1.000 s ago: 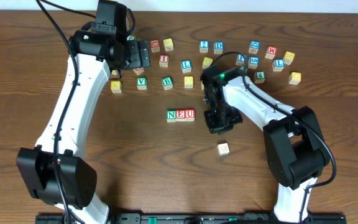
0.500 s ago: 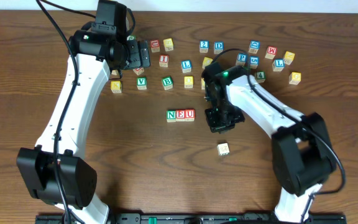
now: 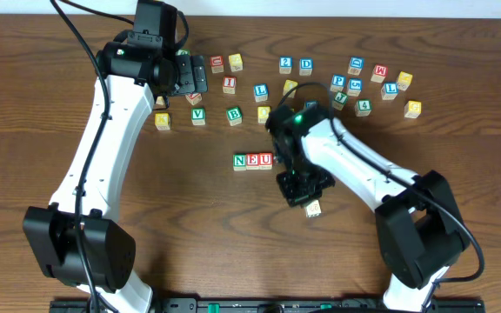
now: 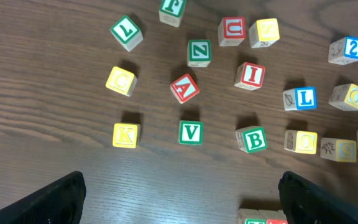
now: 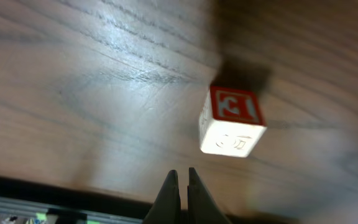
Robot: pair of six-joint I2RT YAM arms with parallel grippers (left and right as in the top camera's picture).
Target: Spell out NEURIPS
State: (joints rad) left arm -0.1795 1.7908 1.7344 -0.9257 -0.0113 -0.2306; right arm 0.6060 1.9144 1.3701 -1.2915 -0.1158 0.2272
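NEU lies spelled in a touching row, N cube [image 3: 240, 160], E cube [image 3: 253, 160] and U cube [image 3: 266, 160], just to the left of the right claw [image 3: 304, 193] and slightly beyond it. That claw is closed on nothing: in its wrist view the fingertips [image 5: 171, 193] meet. A loose cube [image 5: 232, 121] lies on the table [image 3: 190, 226] just ahead of them, not touching. One of its faces carries a red letter I cannot read. The red I cube [image 3: 229, 84] and the blue P cube [image 3: 338, 83] sit among the scattered cubes [image 3: 261, 90], well beyond the right claw. The left claw [image 3: 202, 76] hangs over that scatter, fingers spread wide and empty, with the I cube just beside it.
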